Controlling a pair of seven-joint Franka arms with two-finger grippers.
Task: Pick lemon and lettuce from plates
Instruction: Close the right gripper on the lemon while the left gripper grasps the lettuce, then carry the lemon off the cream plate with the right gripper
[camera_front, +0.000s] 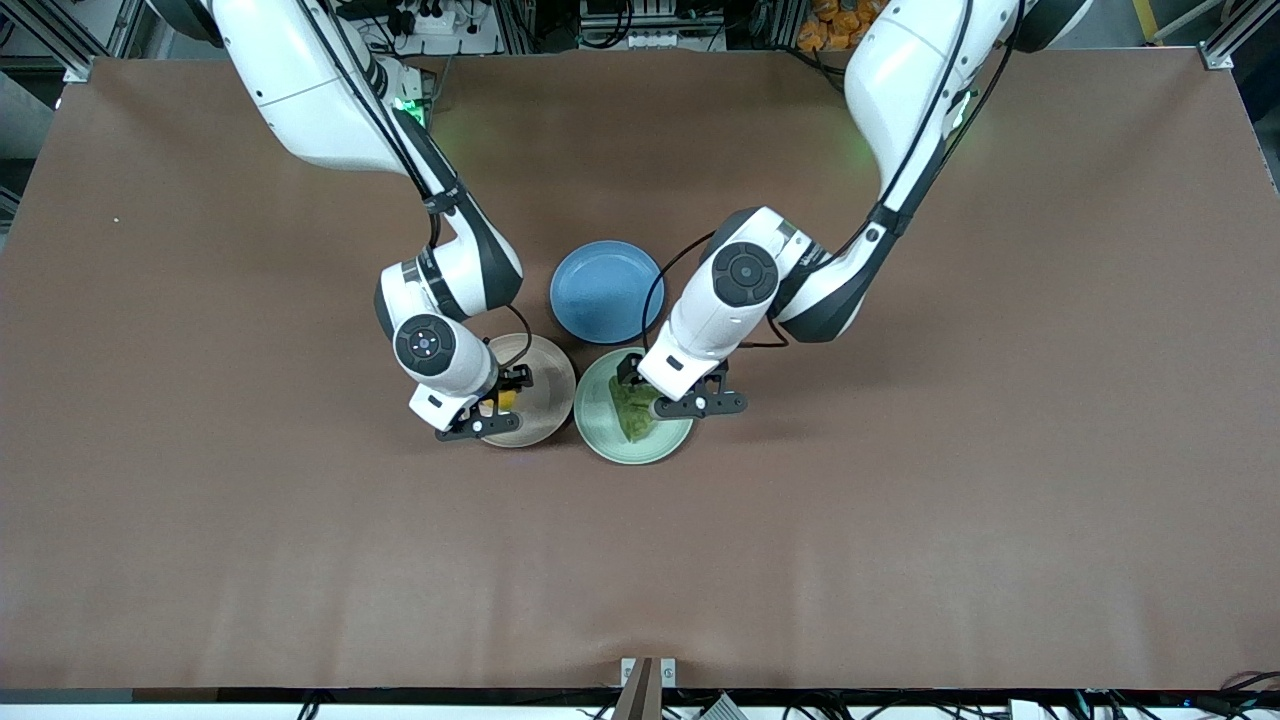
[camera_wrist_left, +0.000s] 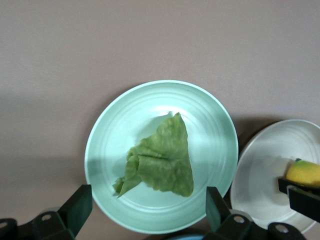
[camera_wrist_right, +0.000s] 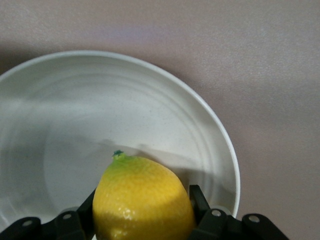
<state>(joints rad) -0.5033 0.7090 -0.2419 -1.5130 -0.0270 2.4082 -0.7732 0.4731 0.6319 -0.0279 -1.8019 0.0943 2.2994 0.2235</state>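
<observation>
I've got the right gripper (camera_wrist_right: 142, 220) pinching the lemon (camera_wrist_right: 142, 200) low centre on its plate (camera_wrist_right: 210, 125), while the left gripper (camera_wrist_left: 145, 210) hangs spread over the lettuce (camera_wrist_left: 162, 160), neither lifted yet.

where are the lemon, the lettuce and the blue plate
lemon (camera_wrist_right: 142, 200), right wrist view, middle of its yellow skin
lettuce (camera_wrist_left: 162, 160), left wrist view, centre of the leaf
blue plate (camera_front: 605, 290), front view, bare middle of the dish

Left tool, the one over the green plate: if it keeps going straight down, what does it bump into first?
Most likely the lettuce. The left tool hangs open, pointing down at the mint green plate, with the leaf lying between its fingers. How high it is stays unclear.
</observation>
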